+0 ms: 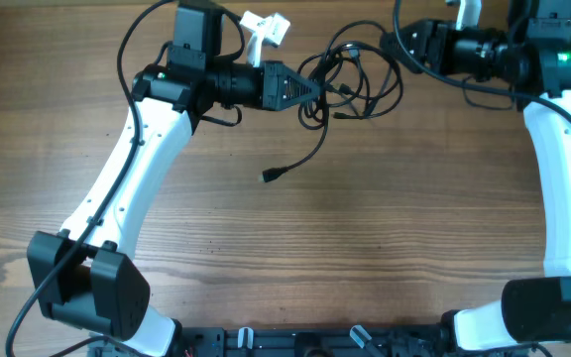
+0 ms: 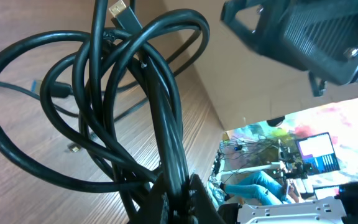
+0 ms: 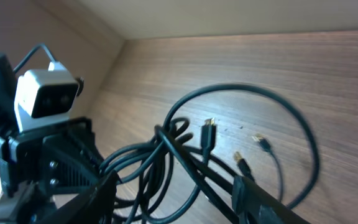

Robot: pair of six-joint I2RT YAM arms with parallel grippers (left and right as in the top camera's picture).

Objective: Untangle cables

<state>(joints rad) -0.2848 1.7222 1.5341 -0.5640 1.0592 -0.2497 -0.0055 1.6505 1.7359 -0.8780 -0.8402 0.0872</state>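
The cables [image 1: 337, 84] are a knot of thin black loops at the table's far middle. One strand trails toward me and ends in a plug [image 1: 273, 175] hanging in the air. My left gripper [image 1: 313, 88] reaches in from the left and is shut on a bunch of strands, seen pinched between its jaws [image 2: 179, 190] in the left wrist view, with the loops [image 2: 160, 93] fanning out above. My right gripper [image 1: 397, 42] is at the tangle's far right. It is open, and cable strands [image 3: 166, 146] run through the wide gap between its fingers [image 3: 176, 182]. Gold-tipped plugs [image 3: 208, 132] hang loose above the wood.
The wooden table [image 1: 365, 248] stretches toward me from the tangle. The left wrist's white camera [image 3: 42, 93] sits close to the knot. A beige wall [image 3: 241, 15] rises behind the table's far edge. Both arm bases [image 1: 97, 288] stand at the near corners.
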